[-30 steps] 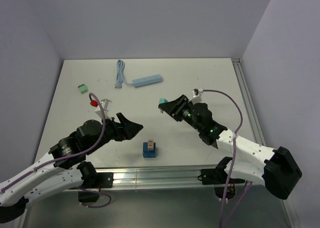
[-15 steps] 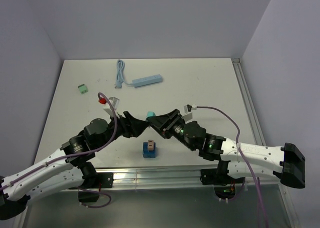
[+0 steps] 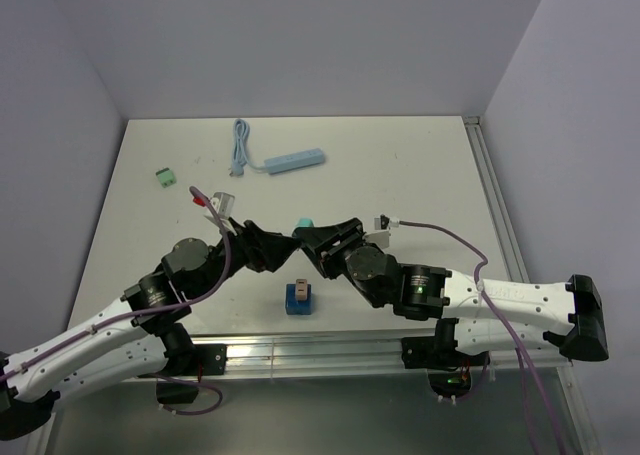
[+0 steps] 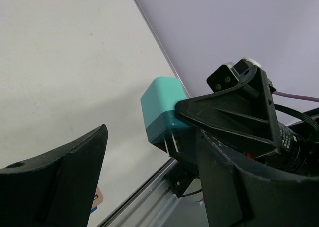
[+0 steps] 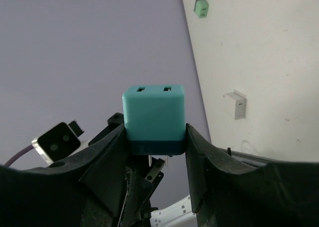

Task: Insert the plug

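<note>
Where the two arms meet above the near middle of the table, a teal plug is held off the surface by the right gripper. As seen from the right wrist, the plug's body is clamped between the two black fingers, one pressed against each side. Its two-slotted face is turned toward that camera, and its metal prongs are pointed away, toward the left arm.

The left gripper is held at the same height and is faced toward the right one, with its jaws spread wide. From the left wrist, the plug is seen in the gap between that gripper's fingers. Clear space is shown between the plug and the finger at the left of that view. Contact with the other finger cannot be judged, since the right gripper is partly covered by it.

Just near of the two grippers, a small blue block with a tan piece on top is set on the table, close to the near edge. At the far side, a light blue power strip is laid with its cable bunched to its left. A small green block is placed toward the far left, well apart from the rest.
</note>
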### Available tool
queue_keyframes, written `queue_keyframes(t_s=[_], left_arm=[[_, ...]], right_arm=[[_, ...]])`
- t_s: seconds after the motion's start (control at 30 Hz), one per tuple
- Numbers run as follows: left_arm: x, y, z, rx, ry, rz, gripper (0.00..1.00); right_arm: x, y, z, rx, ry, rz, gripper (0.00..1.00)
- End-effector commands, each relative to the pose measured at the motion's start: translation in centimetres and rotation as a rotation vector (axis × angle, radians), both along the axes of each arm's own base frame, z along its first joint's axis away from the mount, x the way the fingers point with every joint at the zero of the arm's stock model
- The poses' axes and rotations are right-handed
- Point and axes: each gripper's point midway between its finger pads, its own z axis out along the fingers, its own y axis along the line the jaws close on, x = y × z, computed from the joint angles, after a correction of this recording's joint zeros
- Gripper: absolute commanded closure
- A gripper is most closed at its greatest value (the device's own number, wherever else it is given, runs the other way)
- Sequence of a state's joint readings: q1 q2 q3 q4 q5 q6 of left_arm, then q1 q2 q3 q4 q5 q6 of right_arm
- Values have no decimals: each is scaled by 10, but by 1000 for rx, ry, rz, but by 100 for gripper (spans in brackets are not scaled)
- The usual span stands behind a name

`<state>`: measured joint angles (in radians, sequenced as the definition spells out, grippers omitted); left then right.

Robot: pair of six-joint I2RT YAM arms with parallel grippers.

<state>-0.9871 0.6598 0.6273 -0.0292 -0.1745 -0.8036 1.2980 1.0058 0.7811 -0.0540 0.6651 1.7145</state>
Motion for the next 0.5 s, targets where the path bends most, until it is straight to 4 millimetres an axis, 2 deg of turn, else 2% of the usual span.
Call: queue_keyframes(t_s=[0.0, 0.27, 0.47], left_arm=[[-5, -9, 19, -58, -51, -53, 24], [-7, -16, 24, -49, -59, -82, 29], [-11, -23, 18, -50, -56, -114, 32]], right_arm=[[8, -10, 12, -6, -9, -87, 100], [6, -14, 17, -6, -19, -104, 100], [8, -24, 15, -10, -15, -134, 100]])
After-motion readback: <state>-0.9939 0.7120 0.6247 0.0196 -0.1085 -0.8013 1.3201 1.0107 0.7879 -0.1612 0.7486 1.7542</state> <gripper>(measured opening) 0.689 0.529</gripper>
